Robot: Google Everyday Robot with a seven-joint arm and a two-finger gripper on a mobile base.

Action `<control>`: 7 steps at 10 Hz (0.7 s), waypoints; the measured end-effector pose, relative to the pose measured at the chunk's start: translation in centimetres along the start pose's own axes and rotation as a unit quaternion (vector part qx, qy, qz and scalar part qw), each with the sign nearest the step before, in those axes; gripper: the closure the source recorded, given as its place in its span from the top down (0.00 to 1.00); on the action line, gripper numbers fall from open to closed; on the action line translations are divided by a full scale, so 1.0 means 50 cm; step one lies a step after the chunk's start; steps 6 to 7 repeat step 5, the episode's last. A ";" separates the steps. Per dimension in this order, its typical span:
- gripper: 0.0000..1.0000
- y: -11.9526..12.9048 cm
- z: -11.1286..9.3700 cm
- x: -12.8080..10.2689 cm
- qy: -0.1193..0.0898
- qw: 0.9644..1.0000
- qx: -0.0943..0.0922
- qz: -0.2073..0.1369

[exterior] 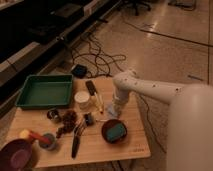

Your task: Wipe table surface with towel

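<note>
While lit dimly, shows gripper (113, 111) low over right part of wooden table (130, 145), just right of white cup (82, 100). Finger opening: cannot tell. Pale towel (110, 112) seemingly beneath it. Green tray (44, 91) far left; dark bowl (114, 132) near.

You have 1 view only, so nothing is shared with another; it looks down at a slant from above the robot's own side, with the white arm (150, 90) reaching in from the lower right and filling that corner; it faces across the wooden table (130, 140) toward the dark shelving (30, 35) at the upper left, with floor and cables (95, 57) beyond the far edge; it stands at a middle distance, taking in nearly the whole tabletop; the gripper (113, 111) sits near the frame's centre, low over the table's right half.
</note>
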 end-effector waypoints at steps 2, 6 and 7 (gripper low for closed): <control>0.00 0.076 0.007 -0.033 -0.020 0.999 -0.017 0.021; 0.00 0.133 -0.006 -0.029 -0.035 0.998 -0.020 0.046; 0.00 0.133 -0.006 -0.029 -0.035 0.998 -0.020 0.046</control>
